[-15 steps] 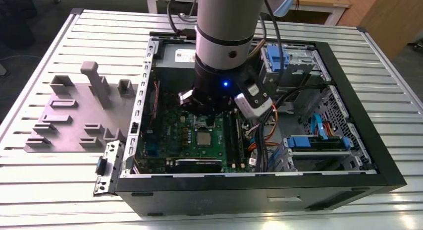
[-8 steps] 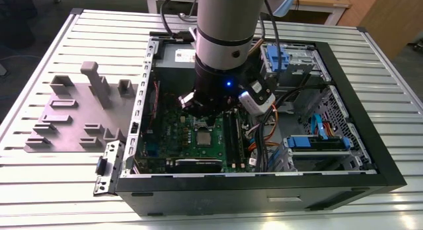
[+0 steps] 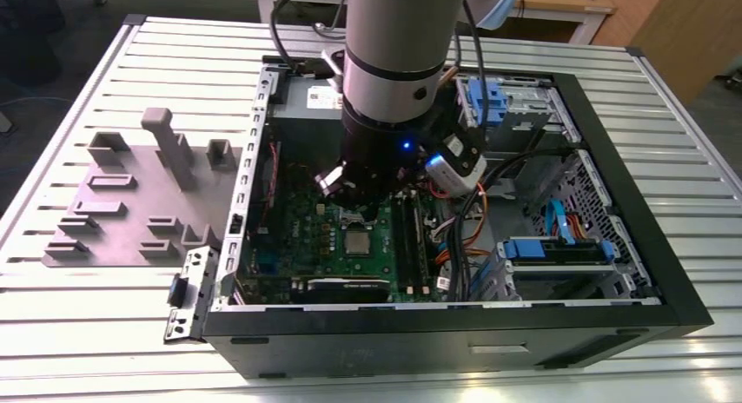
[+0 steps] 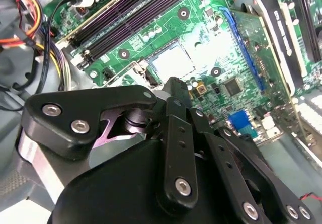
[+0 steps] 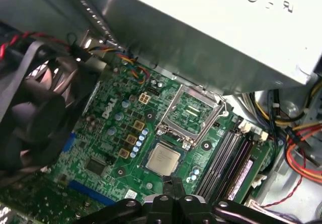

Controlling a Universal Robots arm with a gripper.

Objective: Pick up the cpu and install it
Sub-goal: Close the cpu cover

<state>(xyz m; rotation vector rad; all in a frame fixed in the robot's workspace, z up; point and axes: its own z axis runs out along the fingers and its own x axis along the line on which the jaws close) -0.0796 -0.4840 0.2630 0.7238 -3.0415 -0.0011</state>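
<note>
The big round arm [image 3: 388,73] comes straight down from above into the open computer case [image 3: 464,338], which lies on its side on a table of metal slats [image 3: 69,333]. Its lower end is black and points down at the green board [image 3: 330,247] inside the case. The gripper [image 5: 173,181] sits at the tip of the arm, above the board. In both wrist views its two fingers are pressed together, and there is nothing between them. The cpu [image 5: 162,158] is a small silver square. It lies flat on the green board with its shiny side up, just beside a square metal frame [image 5: 193,110] that stands open. The gripper [image 4: 174,82] hangs close over the cpu [image 4: 171,60] but does not hold it. In the exterior view the cpu [image 3: 356,241] is just past the arm's tip. A grey plate with blocks [image 3: 128,208] lies on the table, to the exterior view's left of the case.
</note>
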